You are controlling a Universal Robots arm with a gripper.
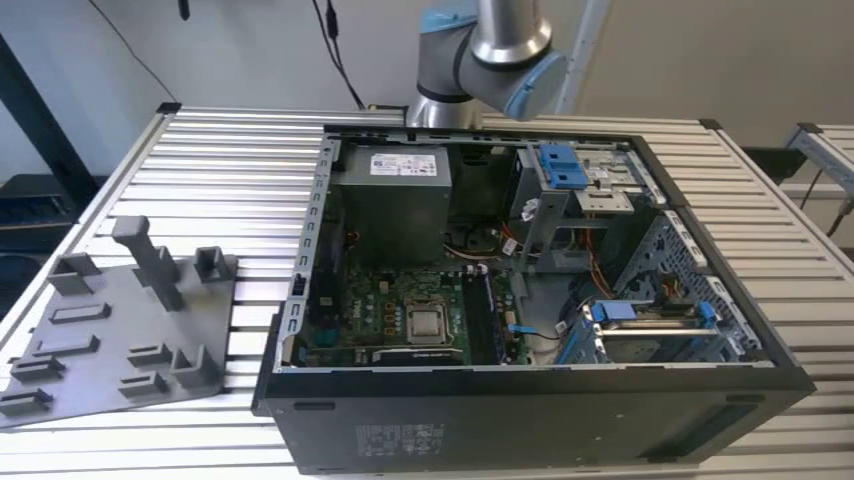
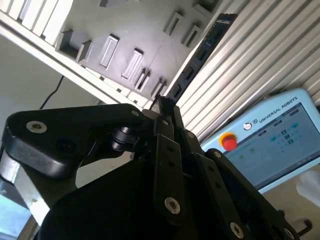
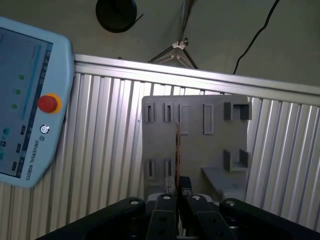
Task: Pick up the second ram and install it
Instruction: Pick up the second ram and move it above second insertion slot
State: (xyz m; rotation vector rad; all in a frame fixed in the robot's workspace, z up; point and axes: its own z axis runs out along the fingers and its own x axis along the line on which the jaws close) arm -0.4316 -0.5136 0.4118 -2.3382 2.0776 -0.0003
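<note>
– Since the computer case (image 1: 534, 330) lies on its side with the panel off, we take it the motherboard (image 1: 387, 310) faces up so it can be reached straight from above. Exterior view: a black sheet-metal box on the ribbed aluminium table (image 1: 227, 160).

– Agreed. The holder tray (image 1: 120, 330) sits at about nine o'clock from the case, apart from it. It is matte grey plastic with upright posts and slotted cradles, which we judge are meant to stand parts on edge. The robot arm (image 1: 487, 60) rises at twelve o'clock behind the case.

– Second wrist view: the gripper (image 2: 167, 107) is closed on the second ram (image 2: 200, 55), pinching one end. The rest of the stick juts out past the fingertips in open air, with the tray well beyond it. It is a thin, flat, dark board with a row of black chips.

– We guess the end grip leaves most of the length free for seating. The teach pendant (image 2: 270, 140) lies on the table nearby, with a pale blue shell and a red button.

– First wrist view: the second ram (image 3: 177, 150) shows edge-on as a thin line between the black jaws, so we judge they bear on its flat faces. The tray lies behind it.
</note>
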